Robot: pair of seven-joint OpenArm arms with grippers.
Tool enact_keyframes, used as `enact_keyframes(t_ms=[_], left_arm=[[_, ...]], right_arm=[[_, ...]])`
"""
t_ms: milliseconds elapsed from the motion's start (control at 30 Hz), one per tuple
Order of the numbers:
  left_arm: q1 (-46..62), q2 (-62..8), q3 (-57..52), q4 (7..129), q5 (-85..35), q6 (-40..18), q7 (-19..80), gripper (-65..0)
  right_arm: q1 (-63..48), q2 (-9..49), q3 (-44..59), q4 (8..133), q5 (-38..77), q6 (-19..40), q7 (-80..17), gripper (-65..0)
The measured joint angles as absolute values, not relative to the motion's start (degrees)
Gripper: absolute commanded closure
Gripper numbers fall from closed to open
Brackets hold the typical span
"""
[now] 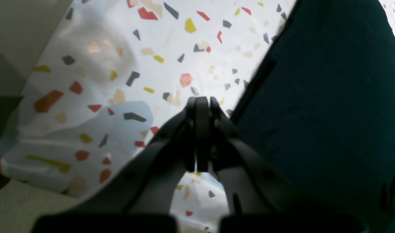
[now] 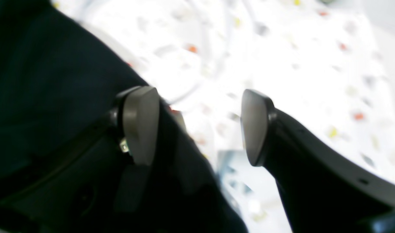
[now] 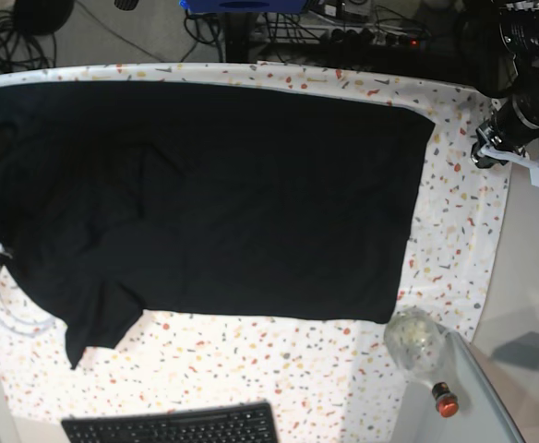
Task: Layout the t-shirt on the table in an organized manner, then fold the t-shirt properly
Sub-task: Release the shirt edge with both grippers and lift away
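Left gripper (image 1: pixel 202 103): its fingers are pressing flat together with no gap and nothing between them, seen in the left wrist view and the base view; the tips are hanging over bare speckled cloth just beside the shirt's edge.
Left arm in the base view (image 3: pixel 519 111): the wrist is sitting at the upper right, beyond the cloth's corner; the jaws themselves are showing there too.
Right gripper (image 2: pixel 197 126): its two grey pads are standing wide apart and are gripping nothing; one pad (image 2: pixel 141 124) is lying over the dark fabric, the other (image 2: pixel 254 127) over the bright cloth. This arm is appearing only partly in the base view, at the far left edge.
T-shirt (image 3: pixel 214 198): it is lying spread out and mostly flat across the upper part of the table, hem edge toward the right, one sleeve (image 3: pixel 99 328) drooping at the lower left. The wrist views are showing only a dark slab of it along one side of each frame.
Table (image 3: pixel 454 249): the white flecked cloth is showing bare along the right and lower sides of the shirt; the left wrist view is showing its flecks sharply, the right wrist view only as a washed-out blur.
Keyboard (image 3: pixel 173 426): it is sitting at the bottom edge, well apart from the shirt, in the base view only.
Clear rounded object (image 3: pixel 415 340): it is resting near the shirt's lower right corner, with a small red-topped item (image 3: pixel 445 399) just below it.
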State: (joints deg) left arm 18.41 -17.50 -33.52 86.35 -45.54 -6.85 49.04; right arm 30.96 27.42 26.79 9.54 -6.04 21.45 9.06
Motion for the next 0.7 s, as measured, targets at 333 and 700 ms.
enact_keyframes(t_ms=[333,700], left_arm=[[18.4,-17.6,-33.6,86.3,-45.6,-6.9,49.1,0.0],[18.4,-17.6,-33.6,86.2,-45.5,-6.9,49.1,0.0]], right_arm=[[26.3,26.3,26.8,9.4,-6.3,18.6,9.4,-37.7],[26.3,26.1,27.2,10.0,-6.3,18.6,9.4,0.0]])
